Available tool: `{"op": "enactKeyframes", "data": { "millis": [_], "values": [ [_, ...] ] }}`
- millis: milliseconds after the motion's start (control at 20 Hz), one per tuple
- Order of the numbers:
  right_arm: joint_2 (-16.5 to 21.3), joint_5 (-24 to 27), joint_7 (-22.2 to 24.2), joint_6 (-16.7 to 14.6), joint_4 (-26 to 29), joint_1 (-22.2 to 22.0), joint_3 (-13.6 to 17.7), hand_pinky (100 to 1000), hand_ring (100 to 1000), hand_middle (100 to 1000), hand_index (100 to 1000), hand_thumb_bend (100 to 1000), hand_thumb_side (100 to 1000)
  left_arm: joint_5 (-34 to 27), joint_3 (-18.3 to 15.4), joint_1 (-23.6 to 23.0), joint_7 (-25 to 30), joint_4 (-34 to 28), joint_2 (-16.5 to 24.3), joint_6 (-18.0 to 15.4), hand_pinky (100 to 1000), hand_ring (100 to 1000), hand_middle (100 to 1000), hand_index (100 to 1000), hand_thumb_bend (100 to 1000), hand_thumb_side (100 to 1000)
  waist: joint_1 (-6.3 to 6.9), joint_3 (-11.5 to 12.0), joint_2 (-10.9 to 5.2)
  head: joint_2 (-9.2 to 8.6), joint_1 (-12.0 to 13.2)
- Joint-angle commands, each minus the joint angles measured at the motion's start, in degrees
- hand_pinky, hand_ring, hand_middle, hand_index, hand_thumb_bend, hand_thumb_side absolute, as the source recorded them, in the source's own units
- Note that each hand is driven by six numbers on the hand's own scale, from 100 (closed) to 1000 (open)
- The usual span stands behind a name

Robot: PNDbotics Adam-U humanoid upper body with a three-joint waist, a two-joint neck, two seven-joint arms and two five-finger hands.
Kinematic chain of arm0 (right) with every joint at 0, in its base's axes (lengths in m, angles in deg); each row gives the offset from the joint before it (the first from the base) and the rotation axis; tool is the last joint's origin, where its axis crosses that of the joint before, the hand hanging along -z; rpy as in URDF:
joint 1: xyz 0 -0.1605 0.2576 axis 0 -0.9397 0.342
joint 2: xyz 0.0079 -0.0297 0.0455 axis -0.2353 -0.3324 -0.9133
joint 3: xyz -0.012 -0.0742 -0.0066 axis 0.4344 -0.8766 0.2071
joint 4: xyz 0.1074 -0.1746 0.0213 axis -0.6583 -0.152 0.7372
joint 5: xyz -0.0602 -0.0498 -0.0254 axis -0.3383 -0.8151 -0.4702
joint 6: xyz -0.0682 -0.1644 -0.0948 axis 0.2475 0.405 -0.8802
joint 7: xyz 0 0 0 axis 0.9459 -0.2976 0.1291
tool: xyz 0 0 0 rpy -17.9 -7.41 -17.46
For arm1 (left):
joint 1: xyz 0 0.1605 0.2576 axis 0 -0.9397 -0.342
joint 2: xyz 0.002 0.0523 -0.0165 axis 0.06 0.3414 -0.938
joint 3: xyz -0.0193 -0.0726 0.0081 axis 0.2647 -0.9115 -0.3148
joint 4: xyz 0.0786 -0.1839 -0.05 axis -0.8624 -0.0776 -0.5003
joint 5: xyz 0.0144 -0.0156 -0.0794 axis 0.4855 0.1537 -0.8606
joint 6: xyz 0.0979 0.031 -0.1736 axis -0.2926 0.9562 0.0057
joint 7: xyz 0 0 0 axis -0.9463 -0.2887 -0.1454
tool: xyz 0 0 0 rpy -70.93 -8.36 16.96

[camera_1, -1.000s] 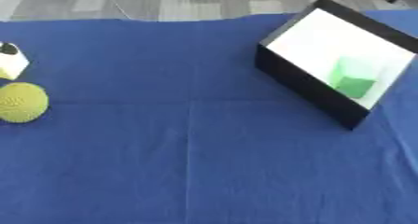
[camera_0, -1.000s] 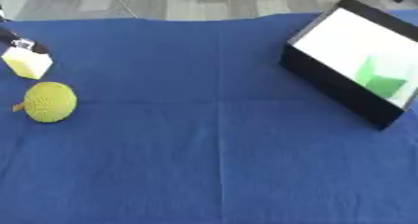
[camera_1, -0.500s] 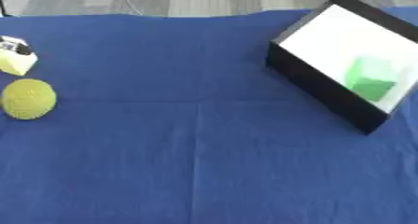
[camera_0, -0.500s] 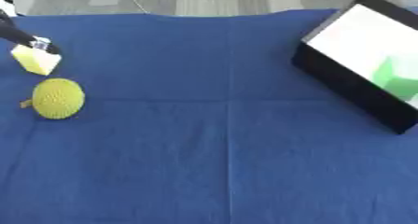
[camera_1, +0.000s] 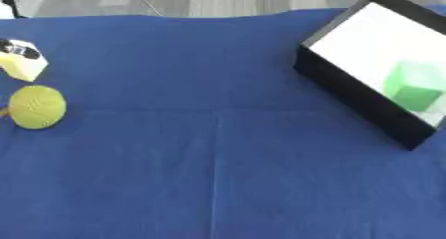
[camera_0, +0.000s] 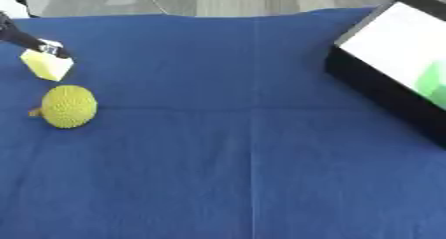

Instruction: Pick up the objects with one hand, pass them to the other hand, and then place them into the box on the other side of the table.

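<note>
A pale yellow block (camera_0: pixel 45 65) sits tilted at the far left of the blue-covered table (camera_0: pixel 253 163). My left hand (camera_0: pixel 24 38) reaches in from the upper left corner, and its dark fingertips (camera_1: pixel 17 49) pinch the block's top. Just in front of the block lies a bumpy yellow-green ball (camera_0: pixel 68 106) with a small stub on its left side. At the right stands the black box (camera_1: pixel 348 96) with a white inside, lying flat, holding a green cube (camera_1: pixel 414 86). My right hand shows in neither view.
Wide blue cloth stretches between the ball and the box, with fold creases across the middle. Grey floor and a cable run beyond the table's far edge.
The whole picture has shifted right, so the camera turned left. The block is still tilted under my left fingers; the ball and the box stay put.
</note>
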Motion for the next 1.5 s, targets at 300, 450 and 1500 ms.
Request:
{"op": "enactKeyframes", "data": {
  "millis": [300,450,1500],
  "values": [
    [1.3,-0.7,0.0,-0.5,0.9,0.4,1.2,902,1000,879,874,100,319,-2.3,-1.0,0.5,-0.8,1.4,3.0,2.2,805,809,714,768,994,433,0.29,-0.3,0.30,-1.08,0.5],
    [1.3,-0.9,0.0,-0.7,0.7,0.2,1.3,904,1000,879,874,100,320,-3.0,-0.9,0.5,-0.8,1.6,3.0,2.3,806,811,718,762,991,439,0.23,-0.4,0.40,-1.06,-0.3],
    [0.0,-3.7,0.0,-1.7,0.0,-0.4,1.6,906,1000,880,873,100,384,-6.6,-1.8,-0.8,-6.4,2.6,3.6,6.0,798,811,725,746,805,377,0.33,-1.5,1.78,-2.25,0.4]
  ]
}}
